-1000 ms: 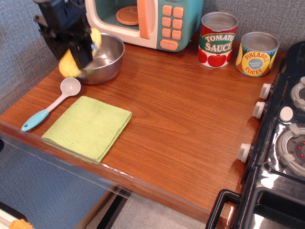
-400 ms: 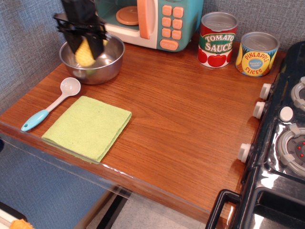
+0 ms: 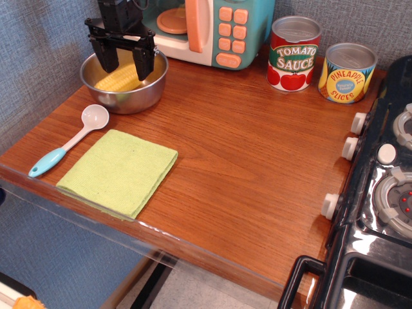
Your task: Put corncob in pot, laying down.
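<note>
Below the gripper: the corncob (image 3: 118, 80) lies on its side inside the pot (image 3: 138, 96), under the gap between the two black fingers.
Gripper: the gripper (image 3: 125, 65) hangs over the pot with its jaws spread wide and nothing held; the fingertips (image 3: 143, 67) reach down to about the rim.
Contact: the corncob looks free of both fingers, though how near the tips come to it cannot be told.
Behind the gripper: a toy microwave (image 3: 199, 29), teal and cream with orange buttons, door shut.
Far to the side of the gripper: a red can (image 3: 293, 54) reading "TOMATO SAUCE", and beside it a yellow and blue can (image 3: 347, 73) reading "PINEAPPLE SLICES".
Nearer the camera than the gripper: a white spoon (image 3: 71, 140) with a blue handle, just outside the pot, and a folded green cloth (image 3: 118, 170) beside it.
Farthest from the gripper: a black stove (image 3: 380, 187) with white knobs at the table edge.
Change: a moment ago the fingers were closed on the corncob, holding it steeply tilted over the pot; now they have let go and it lies flat inside.
</note>
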`<state>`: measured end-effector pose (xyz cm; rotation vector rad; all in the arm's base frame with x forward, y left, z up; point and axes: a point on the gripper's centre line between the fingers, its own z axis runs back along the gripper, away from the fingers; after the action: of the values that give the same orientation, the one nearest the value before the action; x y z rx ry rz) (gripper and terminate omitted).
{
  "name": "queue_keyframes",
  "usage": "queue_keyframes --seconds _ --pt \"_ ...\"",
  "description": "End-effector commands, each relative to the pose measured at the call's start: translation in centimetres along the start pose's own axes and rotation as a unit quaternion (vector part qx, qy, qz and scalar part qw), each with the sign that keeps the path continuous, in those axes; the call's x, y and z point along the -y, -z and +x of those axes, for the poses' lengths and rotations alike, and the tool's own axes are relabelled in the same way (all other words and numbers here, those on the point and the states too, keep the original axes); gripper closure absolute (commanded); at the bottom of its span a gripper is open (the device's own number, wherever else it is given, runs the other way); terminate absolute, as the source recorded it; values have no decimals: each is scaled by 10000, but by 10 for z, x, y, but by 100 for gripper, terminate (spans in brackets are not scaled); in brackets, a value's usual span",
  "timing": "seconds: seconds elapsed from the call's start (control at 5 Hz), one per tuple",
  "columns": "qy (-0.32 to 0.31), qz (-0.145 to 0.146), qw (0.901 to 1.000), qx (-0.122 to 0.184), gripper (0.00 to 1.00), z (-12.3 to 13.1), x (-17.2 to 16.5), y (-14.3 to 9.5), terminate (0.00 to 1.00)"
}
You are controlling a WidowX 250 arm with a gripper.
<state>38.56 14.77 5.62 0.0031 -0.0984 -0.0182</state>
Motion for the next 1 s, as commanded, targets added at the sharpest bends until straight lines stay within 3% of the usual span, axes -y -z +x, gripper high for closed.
queue_keyframes --seconds 0.0,0.4,0.8 --pt "484 300 9960 681 0 -22 -6 -63 0" --pt "510 280 9979 271 0 -73 5 -59 0" --pt "617 437 9969 227 0 -78 5 -56 0"
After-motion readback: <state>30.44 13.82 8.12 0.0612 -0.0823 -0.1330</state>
